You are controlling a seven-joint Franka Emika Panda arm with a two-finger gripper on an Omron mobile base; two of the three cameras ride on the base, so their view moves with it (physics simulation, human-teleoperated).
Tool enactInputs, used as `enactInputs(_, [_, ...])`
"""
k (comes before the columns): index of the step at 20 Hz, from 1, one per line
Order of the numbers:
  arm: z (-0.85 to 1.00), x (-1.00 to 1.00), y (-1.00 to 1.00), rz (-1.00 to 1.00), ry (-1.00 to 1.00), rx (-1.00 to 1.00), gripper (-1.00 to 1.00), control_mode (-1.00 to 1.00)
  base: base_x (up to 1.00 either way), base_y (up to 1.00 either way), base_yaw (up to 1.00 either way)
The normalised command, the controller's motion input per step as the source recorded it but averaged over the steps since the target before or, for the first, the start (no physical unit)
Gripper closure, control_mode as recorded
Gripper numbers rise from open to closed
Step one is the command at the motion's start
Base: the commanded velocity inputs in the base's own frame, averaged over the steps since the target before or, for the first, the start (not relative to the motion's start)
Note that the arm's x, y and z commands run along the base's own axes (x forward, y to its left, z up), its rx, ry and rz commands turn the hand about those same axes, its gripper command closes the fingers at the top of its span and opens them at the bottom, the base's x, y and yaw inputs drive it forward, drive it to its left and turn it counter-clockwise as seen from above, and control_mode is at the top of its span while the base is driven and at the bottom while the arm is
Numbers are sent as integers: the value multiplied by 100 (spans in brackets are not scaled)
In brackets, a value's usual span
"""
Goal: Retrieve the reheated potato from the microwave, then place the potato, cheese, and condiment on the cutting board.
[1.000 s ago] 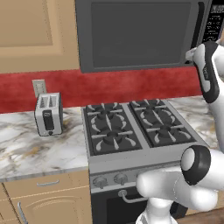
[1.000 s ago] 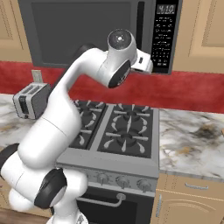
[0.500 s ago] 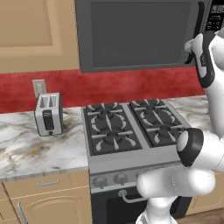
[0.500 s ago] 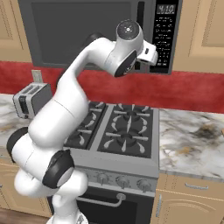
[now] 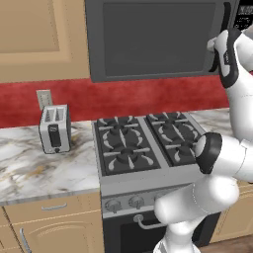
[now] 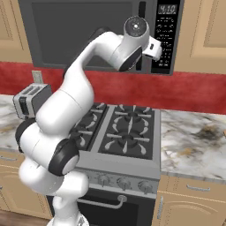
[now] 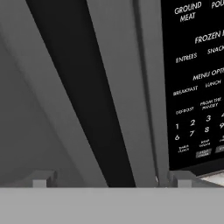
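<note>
Microwave (image 5: pixel 153 39), large, dark grey and mounted above the black gas stove (image 5: pixel 143 141), stands with its wide door shut. Gripper (image 7: pixel 109 177) sits close against the dark vertical door handle (image 7: pixel 94 87) beside the black button panel (image 7: pixel 194 83), jaws spread wide either side of it and holding nothing. Judged rigid and smooth, the handle is best taken squarely mid-length.

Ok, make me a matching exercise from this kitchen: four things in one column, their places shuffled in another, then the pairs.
Things:
1. toaster
2. microwave
3. stove
4. gripper

Places:
A. above the stove
B. between the two counters
C. at the microwave door's handle, jaws open
D. on the marble counter, left of the stove

Pairs: 1-D, 2-A, 3-B, 4-C
</note>
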Motion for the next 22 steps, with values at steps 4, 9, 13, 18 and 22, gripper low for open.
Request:
enactInputs(4, [0,29,-8,0,-11,3,-100,-100,0,0,0])
enactInputs(9, [0,23,-1,0,-11,3,-100,-100,0,0,0])
enactInputs(13, [0,11,2,2,-10,3,-100,-100,0,0,0])
enactInputs(18, [0,18,13,2,-4,3,100,-100,0,0,0])
enactInputs(22, [0,14,9,2,0,1,100,-100,0,0,0])
